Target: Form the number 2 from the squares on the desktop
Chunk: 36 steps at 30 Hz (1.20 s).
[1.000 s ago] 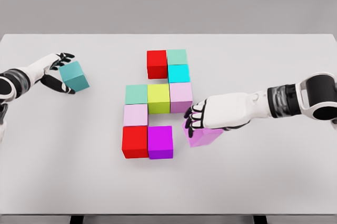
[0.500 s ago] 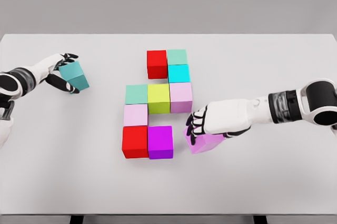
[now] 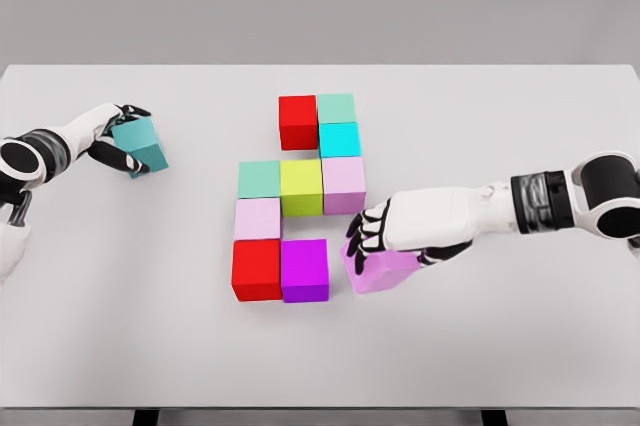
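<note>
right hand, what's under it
Under the right hand sits a light purple cube, gripped, resting on the white table. The cube's top and right side are hidden by the palm.

11 cubes total on 1 bench (image 3: 480, 126). By colour: 2 red — red cube top (image 3: 298, 122), red cube bottom (image 3: 256, 269). 2 pale green — mint cube top (image 3: 336, 108), mint cube mid (image 3: 259, 179). 2 pale pink — pink cube right (image 3: 344, 184), pink cube left (image 3: 258, 218). 1 cyan cube (image 3: 340, 139). 1 yellow-green cube (image 3: 301, 187). 1 magenta cube (image 3: 305, 269). 1 light purple cube (image 3: 378, 271). 1 teal cube (image 3: 140, 145). 9 sit in the central cluster, 2 are apart from it. 2 robot hands: left hand (image 3: 118, 136), right hand (image 3: 385, 231), w/ 1 cube under or in each.
</note>
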### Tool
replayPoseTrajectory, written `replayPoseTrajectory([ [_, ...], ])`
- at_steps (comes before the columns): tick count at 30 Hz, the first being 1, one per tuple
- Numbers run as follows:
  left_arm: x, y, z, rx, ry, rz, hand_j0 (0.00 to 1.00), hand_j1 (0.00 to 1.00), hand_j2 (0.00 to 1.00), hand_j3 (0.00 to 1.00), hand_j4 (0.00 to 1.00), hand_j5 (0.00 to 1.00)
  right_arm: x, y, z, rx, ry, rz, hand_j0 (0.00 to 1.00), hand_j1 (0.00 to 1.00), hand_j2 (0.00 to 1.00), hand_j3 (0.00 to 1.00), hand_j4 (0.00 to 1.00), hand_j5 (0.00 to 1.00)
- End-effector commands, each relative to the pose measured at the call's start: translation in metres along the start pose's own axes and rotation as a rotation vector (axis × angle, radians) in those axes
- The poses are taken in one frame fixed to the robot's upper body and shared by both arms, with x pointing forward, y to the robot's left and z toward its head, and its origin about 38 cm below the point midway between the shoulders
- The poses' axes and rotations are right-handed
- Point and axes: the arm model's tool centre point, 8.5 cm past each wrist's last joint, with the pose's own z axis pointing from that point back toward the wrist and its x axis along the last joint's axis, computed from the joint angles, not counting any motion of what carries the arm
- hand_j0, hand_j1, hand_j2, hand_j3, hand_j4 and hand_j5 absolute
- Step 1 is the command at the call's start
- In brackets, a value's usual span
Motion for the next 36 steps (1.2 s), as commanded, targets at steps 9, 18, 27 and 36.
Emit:
replayPoseTrajectory([
  [9, 0.001, -0.005, -0.001, -0.026, 0.000, 0.033, 0.56, 0.56, 0.56, 0.56, 0.56, 0.56, -0.014, 0.008, -0.005, 0.000, 0.133, -0.133, 0.61, 0.61, 0.61, 0.61, 0.61, 0.61],
  [18, 0.020, -0.003, -0.003, -0.022, -0.040, 0.034, 0.47, 0.47, 0.47, 0.47, 0.47, 0.47, -0.012, 0.009, -0.007, 0.000, 0.119, -0.130, 0.61, 0.61, 0.61, 0.61, 0.61, 0.61],
  [27, 0.061, -0.012, -0.011, 0.020, -0.086, 0.003, 0.43, 0.43, 0.43, 0.43, 0.43, 0.43, -0.010, 0.008, -0.019, -0.010, 0.110, -0.148, 0.61, 0.61, 0.61, 0.61, 0.61, 0.61],
  [36, 0.089, -0.024, -0.015, 0.021, -0.115, -0.047, 0.41, 0.41, 0.41, 0.41, 0.41, 0.41, -0.007, 0.011, -0.020, -0.007, 0.095, -0.146, 0.66, 0.66, 0.66, 0.66, 0.66, 0.66],
])
